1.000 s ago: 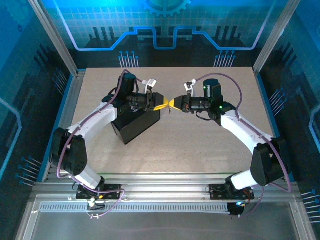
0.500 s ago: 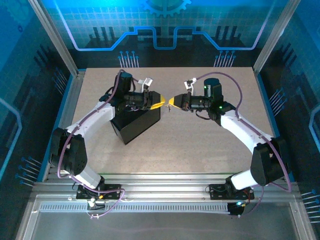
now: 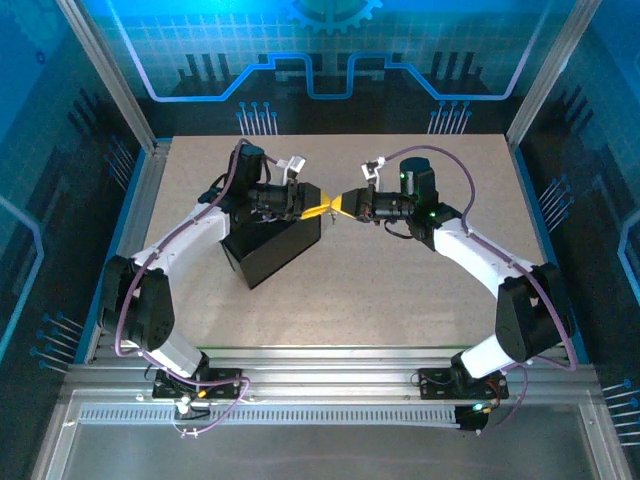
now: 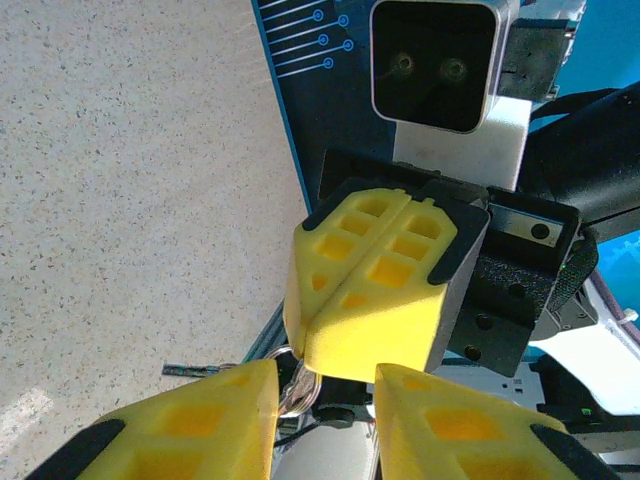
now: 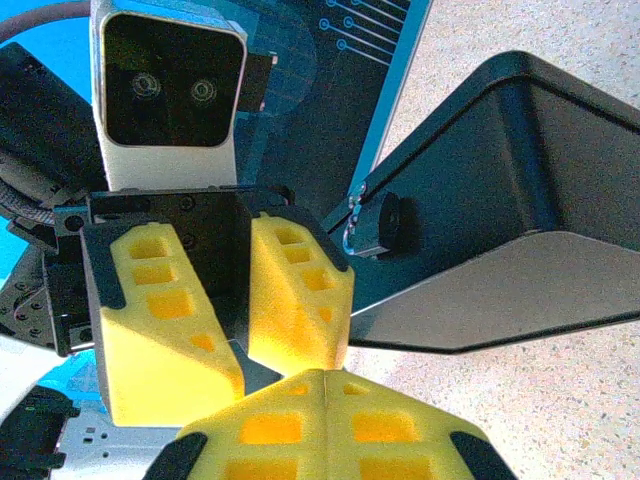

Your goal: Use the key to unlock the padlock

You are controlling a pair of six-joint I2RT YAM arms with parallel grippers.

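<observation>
My two grippers meet tip to tip above the table's middle, the left gripper [image 3: 322, 209] facing the right gripper [image 3: 347, 205]. In the left wrist view the right gripper [image 4: 300, 355] is shut, with the silvery key [image 4: 297, 388] and its ring pinched at its tip. A thin dark blade [image 4: 195, 370] sticks out leftwards from that ring. The left gripper [image 4: 325, 375] stands open around the key, whose ring lies close to its left finger [image 4: 190, 420]. In the right wrist view a small dark lump [image 5: 378, 225] on the black box's edge looks like the padlock.
The black box [image 3: 272, 245] sits on the speckled table [image 3: 400, 290] under the left arm and its dark wall [image 5: 500, 170] stands to the right in the right wrist view. Blue walls and metal posts ring the table. An aluminium rail runs along the near edge.
Half a second ago the two grippers had drawn a little apart. The right gripper has since moved left, and the tips meet again as they did one second ago.
</observation>
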